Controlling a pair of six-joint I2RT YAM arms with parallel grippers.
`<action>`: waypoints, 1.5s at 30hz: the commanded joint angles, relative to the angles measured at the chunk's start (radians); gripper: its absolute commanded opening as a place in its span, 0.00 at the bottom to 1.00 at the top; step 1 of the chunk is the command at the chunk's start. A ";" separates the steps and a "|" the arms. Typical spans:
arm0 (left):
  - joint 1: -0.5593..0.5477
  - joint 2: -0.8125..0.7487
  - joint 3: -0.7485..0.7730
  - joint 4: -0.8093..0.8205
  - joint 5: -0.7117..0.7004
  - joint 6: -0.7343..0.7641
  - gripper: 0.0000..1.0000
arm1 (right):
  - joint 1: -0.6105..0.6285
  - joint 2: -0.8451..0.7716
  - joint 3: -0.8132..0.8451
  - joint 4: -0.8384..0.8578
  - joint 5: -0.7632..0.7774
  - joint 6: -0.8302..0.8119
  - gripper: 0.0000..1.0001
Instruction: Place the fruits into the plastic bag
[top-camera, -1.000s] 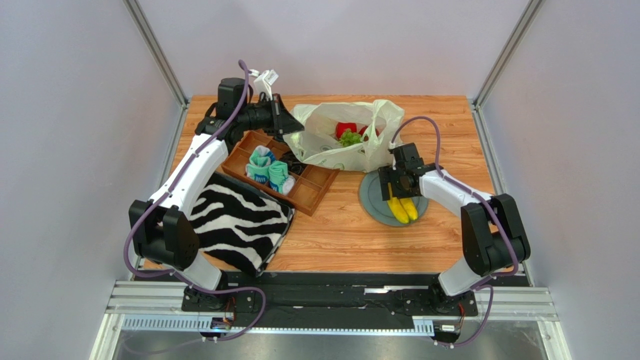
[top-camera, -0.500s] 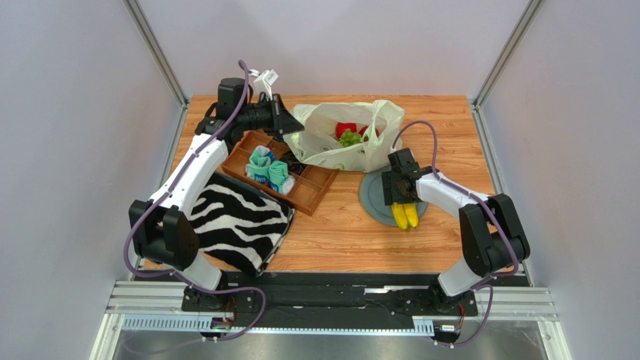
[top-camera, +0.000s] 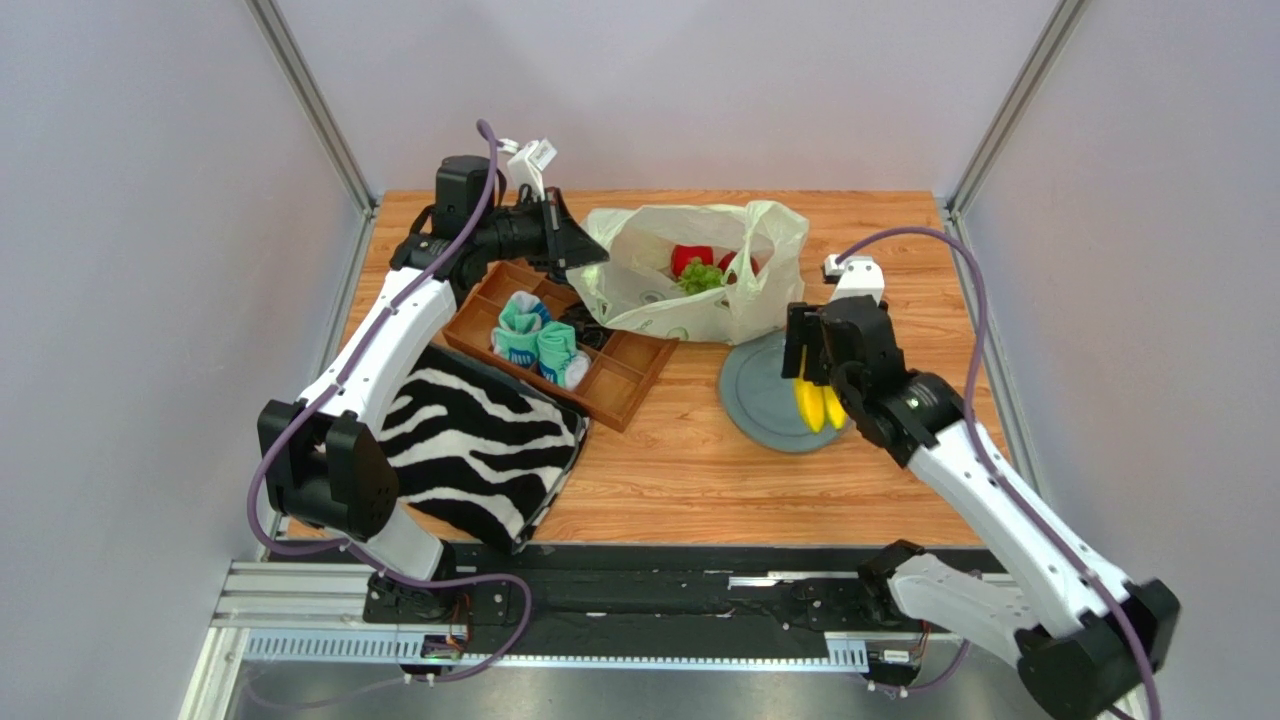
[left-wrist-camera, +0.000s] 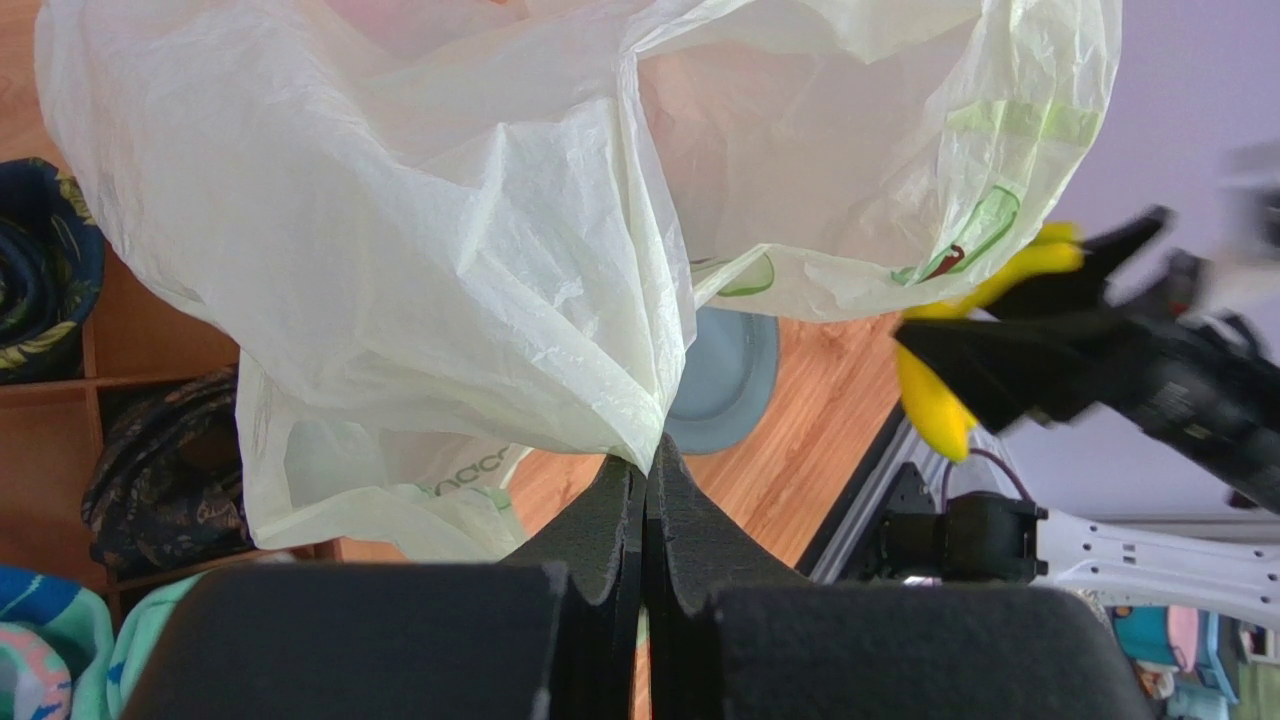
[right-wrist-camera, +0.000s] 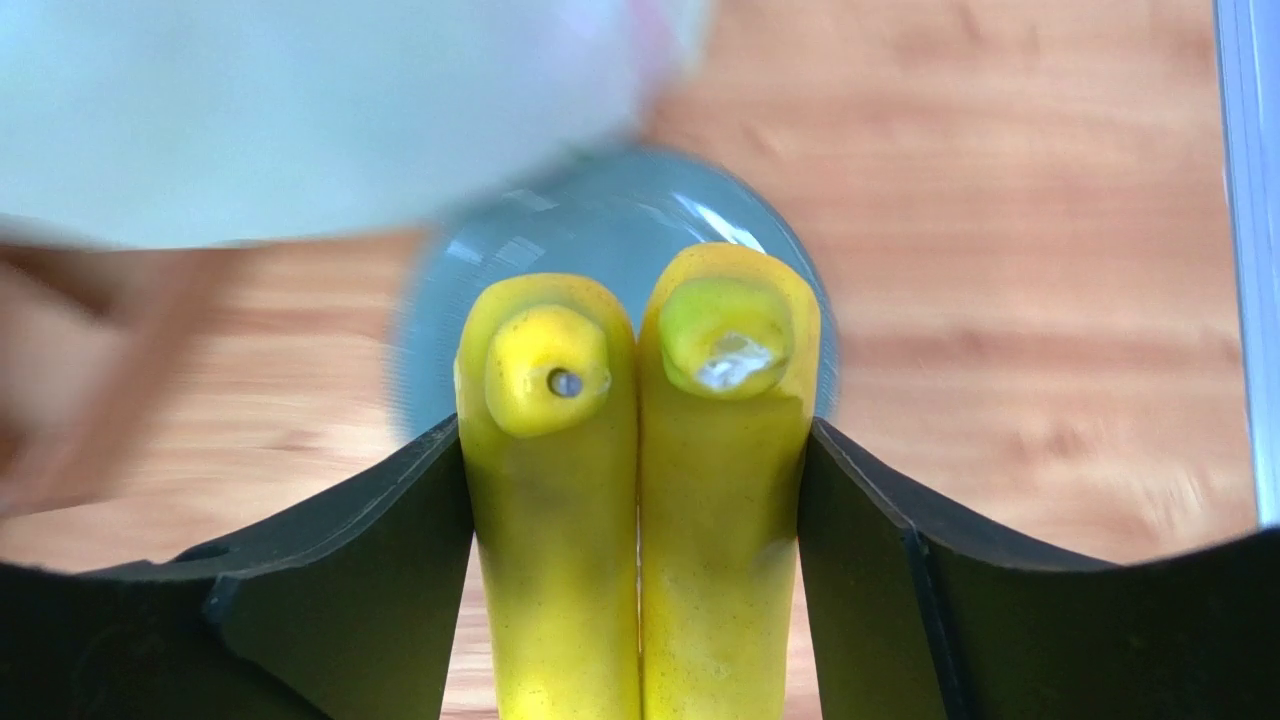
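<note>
The plastic bag (top-camera: 661, 285) stands open at the back of the table, with red fruits (top-camera: 691, 258) and green grapes (top-camera: 700, 278) inside. My left gripper (top-camera: 583, 252) is shut on the bag's left edge and holds it up; in the left wrist view the jaws (left-wrist-camera: 649, 453) pinch the crinkled bag (left-wrist-camera: 451, 225). My right gripper (top-camera: 816, 375) is shut on two yellow bananas (top-camera: 821, 408), lifted high above the grey plate (top-camera: 759, 402). In the right wrist view the bananas (right-wrist-camera: 639, 510) fill the gap between both fingers (right-wrist-camera: 376, 555), tips pointing down at the plate (right-wrist-camera: 601, 240).
A brown wooden tray (top-camera: 631, 378) with teal-and-white socks (top-camera: 538, 342) sits left of the plate, below the bag. A zebra-striped cloth (top-camera: 473, 443) lies at the front left. The right arm rises over the table's right side.
The right gripper closed on the bananas and lifted them off the plate, the arm rising and swinging up. The left gripper and the bag have not moved.
</note>
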 joint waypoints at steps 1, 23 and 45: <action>0.005 -0.037 -0.007 0.051 0.020 -0.008 0.00 | 0.199 -0.124 0.110 0.141 0.072 -0.008 0.26; 0.005 -0.089 -0.007 0.032 0.006 0.007 0.00 | 0.322 0.557 0.732 0.116 -0.208 -0.080 0.25; 0.005 -0.067 -0.023 0.054 0.014 -0.010 0.00 | 0.230 0.548 0.635 0.162 -0.457 0.012 0.24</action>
